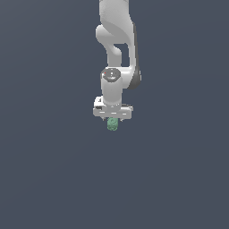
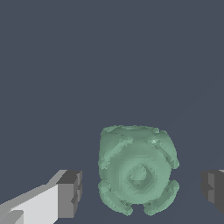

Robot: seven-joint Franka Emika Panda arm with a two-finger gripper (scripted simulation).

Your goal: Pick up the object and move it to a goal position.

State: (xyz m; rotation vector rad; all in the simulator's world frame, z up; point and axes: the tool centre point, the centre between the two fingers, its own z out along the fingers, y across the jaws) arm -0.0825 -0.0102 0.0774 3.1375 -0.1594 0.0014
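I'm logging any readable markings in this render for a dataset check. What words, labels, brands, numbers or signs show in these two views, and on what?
None: no text, number, logo or sign can be read in either view.
The green lump shows only a bumpy mottled surface.
The white arm and the pincer are plain.
The dark grey background is blank.

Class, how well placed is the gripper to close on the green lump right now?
Probably well placed: the green lump sits between the open fingers, gaps on both sides, nothing between. In the exterior view the gripper hangs directly over it.
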